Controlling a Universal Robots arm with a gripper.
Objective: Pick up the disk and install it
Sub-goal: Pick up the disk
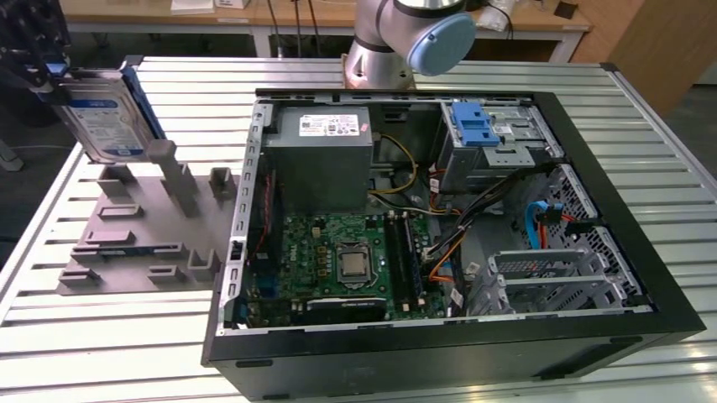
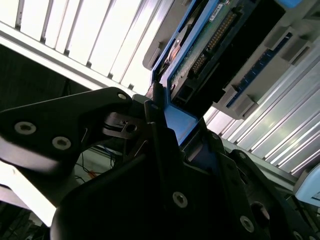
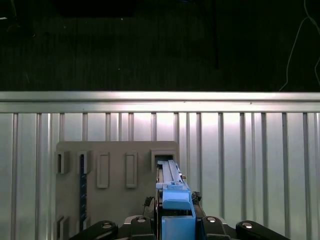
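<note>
Claw [image 3: 175,222] clenched on the disk [image 1: 107,117] by its blue carrier edge. Disk stands on edge, long axis running away from the claw down toward the grey slotted stand [image 1: 134,243] beneath; open computer case [image 1: 448,353] well apart, ribbed table [image 1: 112,336] between

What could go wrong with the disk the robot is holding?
The gripper pinches the disk only by one end of its blue carrier, so it might tilt or slip. Its lower end is near the grey stand and could catch.
</note>
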